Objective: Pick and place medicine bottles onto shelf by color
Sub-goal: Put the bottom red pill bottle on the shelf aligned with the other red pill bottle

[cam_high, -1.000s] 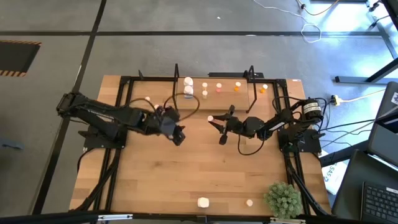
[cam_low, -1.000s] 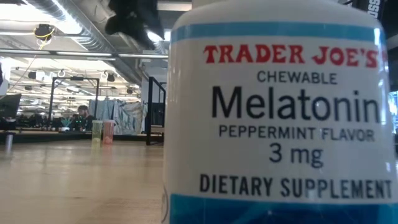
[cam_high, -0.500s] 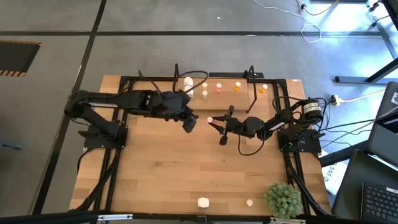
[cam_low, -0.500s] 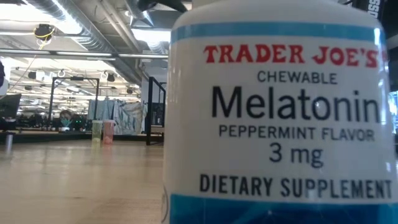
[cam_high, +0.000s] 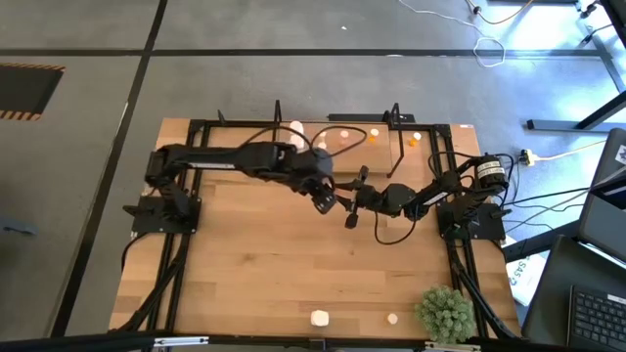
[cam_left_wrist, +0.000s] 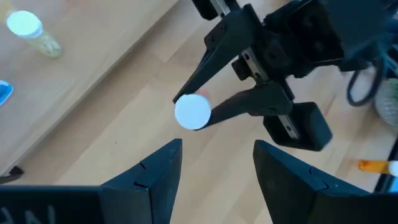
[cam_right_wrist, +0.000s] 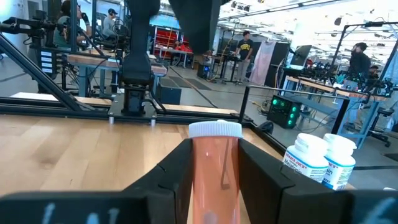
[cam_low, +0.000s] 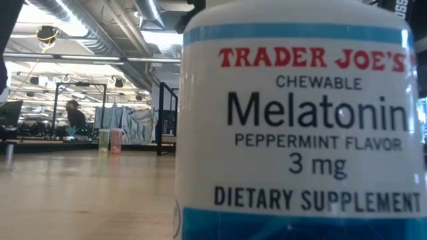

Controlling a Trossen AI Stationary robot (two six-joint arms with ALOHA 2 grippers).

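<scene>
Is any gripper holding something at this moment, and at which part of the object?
The right gripper holds a pink bottle by its body, below the white cap. The left gripper is open and holds nothing.

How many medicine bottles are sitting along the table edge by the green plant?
2: a white bottle roughly midway along that edge, and a smaller pale bottle close beside the plant. Nothing covers that edge, so none seem hidden there.
</scene>
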